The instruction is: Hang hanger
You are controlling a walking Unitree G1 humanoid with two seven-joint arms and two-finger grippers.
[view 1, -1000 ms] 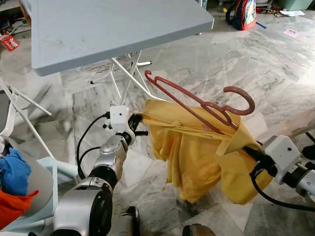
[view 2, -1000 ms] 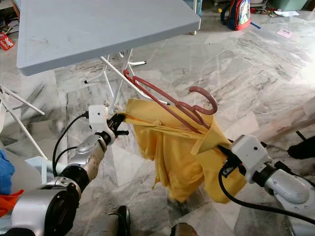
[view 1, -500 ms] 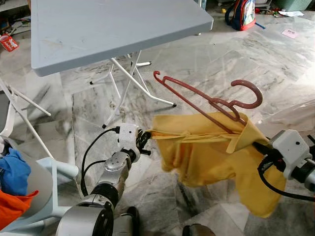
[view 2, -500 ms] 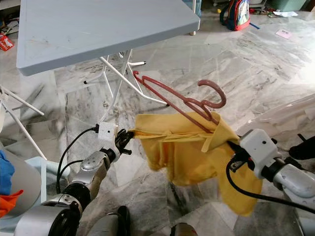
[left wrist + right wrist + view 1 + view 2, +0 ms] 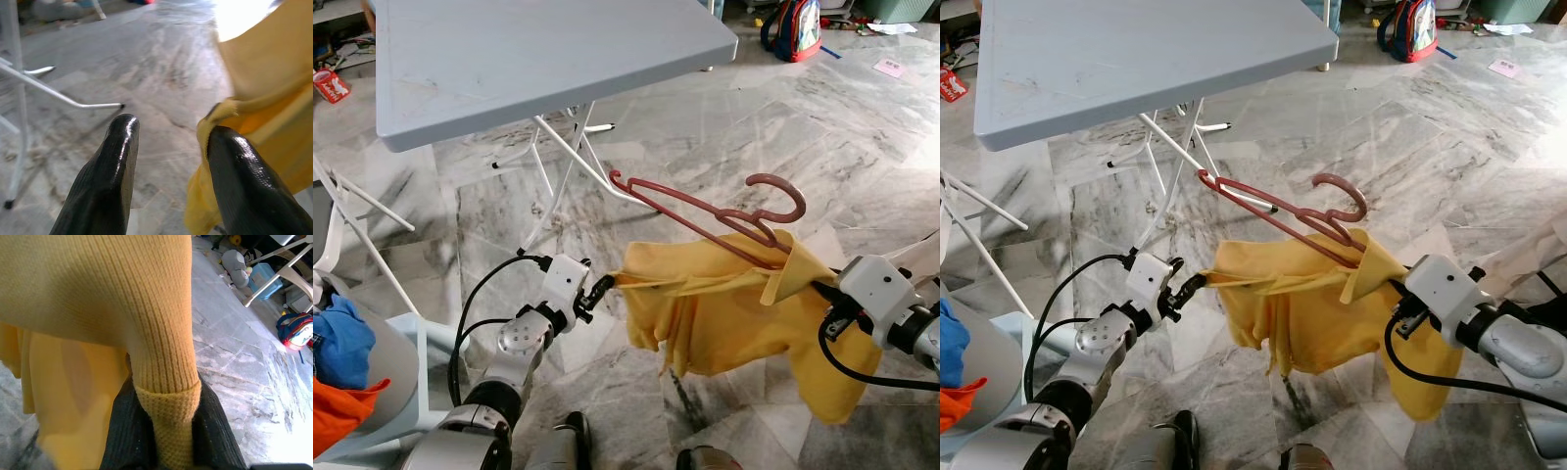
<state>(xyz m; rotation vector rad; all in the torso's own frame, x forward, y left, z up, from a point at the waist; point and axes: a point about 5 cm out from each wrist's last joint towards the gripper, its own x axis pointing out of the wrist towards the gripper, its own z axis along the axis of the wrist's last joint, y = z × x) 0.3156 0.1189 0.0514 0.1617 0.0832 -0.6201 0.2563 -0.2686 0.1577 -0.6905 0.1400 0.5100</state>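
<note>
Now that the left gripper [image 5: 168, 147] stands parted, the yellow shirt [image 5: 724, 313] probably only brushes one finger, sagging lower than a moment ago. Meanwhile the right gripper [image 5: 164, 421] stays clamped on its collar, the red hanger [image 5: 705, 211] lying half-threaded on top.

Hanger [image 5: 705, 211]: dull reddish-brown. Shirt [image 5: 734, 313]: mustard yellow, with a ribbed knit collar band [image 5: 166, 396] of the same yellow. Table [image 5: 538, 59]: pale grey-blue top, white legs. Floor [image 5: 862, 137]: grey-and-white veined marble. Backpack [image 5: 795, 27]: red and blue (print too small to read). Left gripper [image 5: 168, 147] fingers [image 5: 112, 166]: glossy black.
</note>
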